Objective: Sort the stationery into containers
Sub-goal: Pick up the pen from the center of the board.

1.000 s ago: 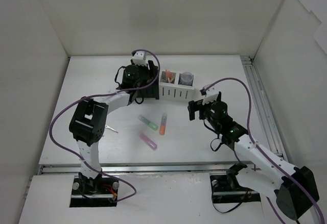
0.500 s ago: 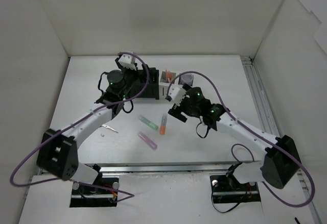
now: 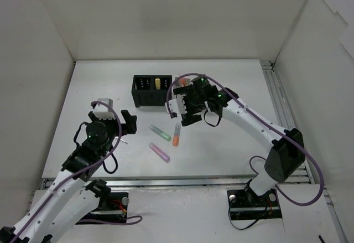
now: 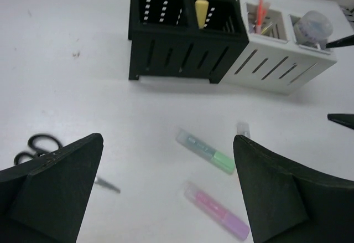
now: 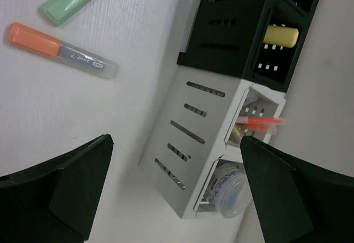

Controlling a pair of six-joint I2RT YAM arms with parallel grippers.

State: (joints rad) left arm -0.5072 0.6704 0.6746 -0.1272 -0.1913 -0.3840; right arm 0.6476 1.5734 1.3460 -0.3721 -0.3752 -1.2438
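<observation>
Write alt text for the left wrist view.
A black organiser holding a yellow marker stands beside a white organiser with pens and a clear plastic jar. A green marker and a pink marker lie nearer, between the open jaws of the left gripper.

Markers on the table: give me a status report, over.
Left claw open, empty. Right claw open, empty. Green marker, orange marker, pink marker loose on table; yellow marker in black organiser. Nothing blocking them.

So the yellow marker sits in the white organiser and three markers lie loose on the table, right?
No. The yellow marker sits in the black organiser, beside the white organiser, as the left wrist view shows. The green marker, orange marker and pink-purple marker do lie loose on the table.
</observation>
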